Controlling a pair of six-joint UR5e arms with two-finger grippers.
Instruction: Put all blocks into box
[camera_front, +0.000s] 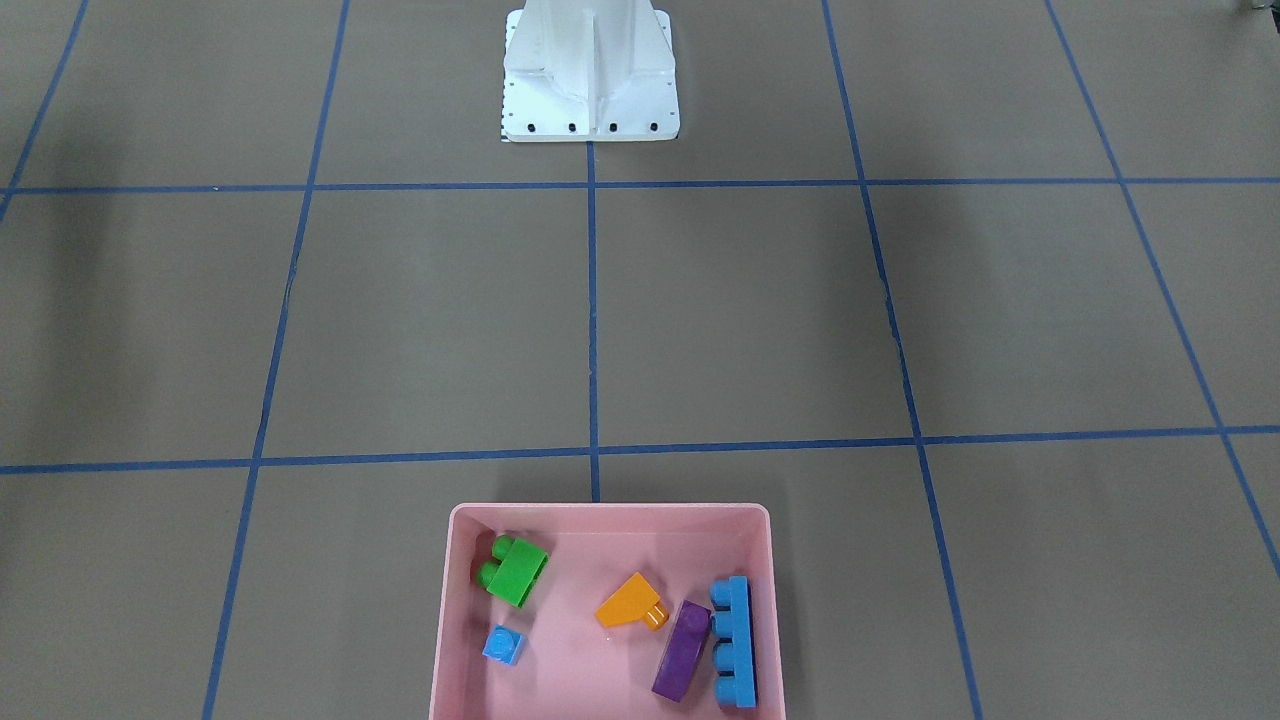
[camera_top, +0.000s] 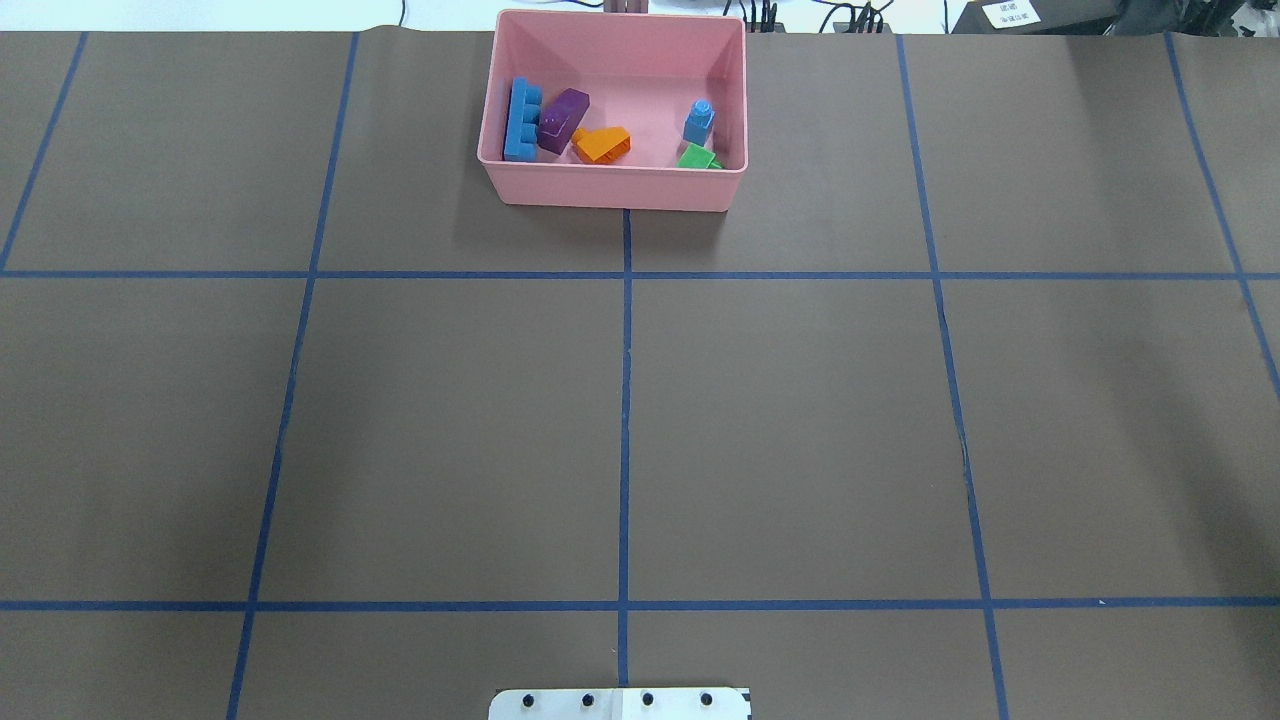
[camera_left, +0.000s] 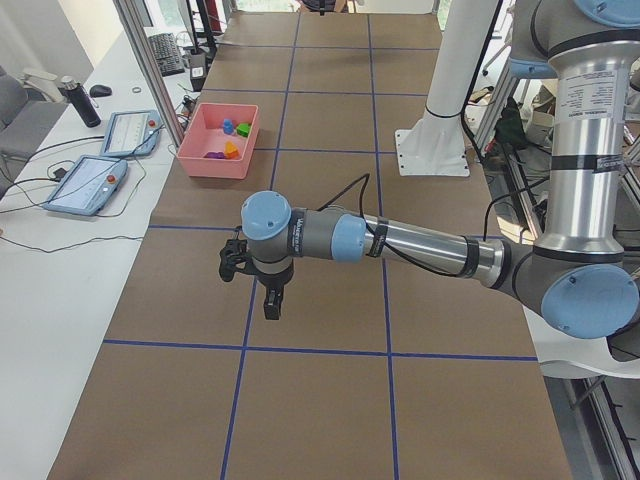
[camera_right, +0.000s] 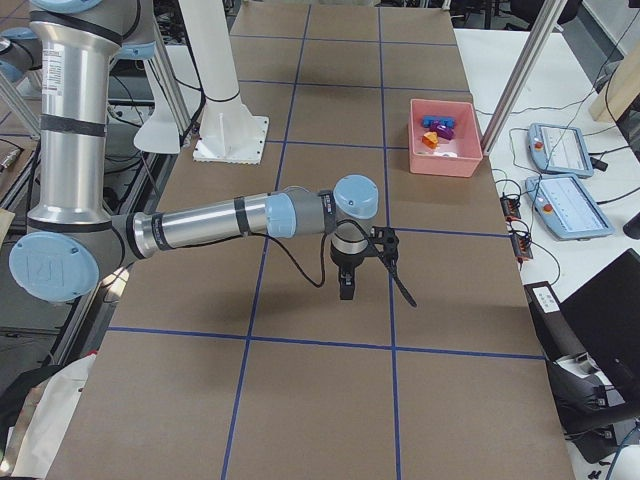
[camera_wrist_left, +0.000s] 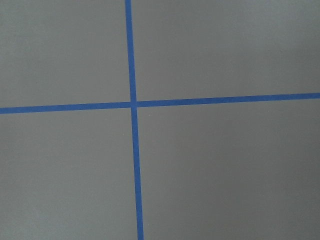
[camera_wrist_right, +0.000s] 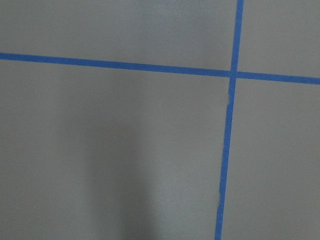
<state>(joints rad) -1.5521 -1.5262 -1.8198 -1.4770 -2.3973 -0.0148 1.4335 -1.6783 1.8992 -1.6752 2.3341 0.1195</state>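
Evidently finished: green block (camera_front: 518, 572), tiny blue block (camera_front: 503, 645), orange block (camera_front: 626, 602), purple block (camera_front: 683, 650) and long blue block (camera_front: 734, 640) lay in the pink box (camera_front: 610, 509) at the front view's lower centre. Left tool (camera_left: 272, 310) and right tool (camera_right: 346, 292) hung over the worktop (camera_left: 320, 400), likely idle; their width I could not tell.

Pink box (camera_front: 610, 508): shallow, rounded corners, at table's far edge, on centre line. All five blocks inside.
Long blue (camera_front: 735, 640) along box's left wall, on side, studs toward purple (camera_front: 682, 650), touching it.
Orange (camera_front: 630, 602) just beside purple.
Green (camera_front: 518, 572) on side at right, near robot-side wall.
Tiny blue (camera_front: 503, 645) upright nearby.
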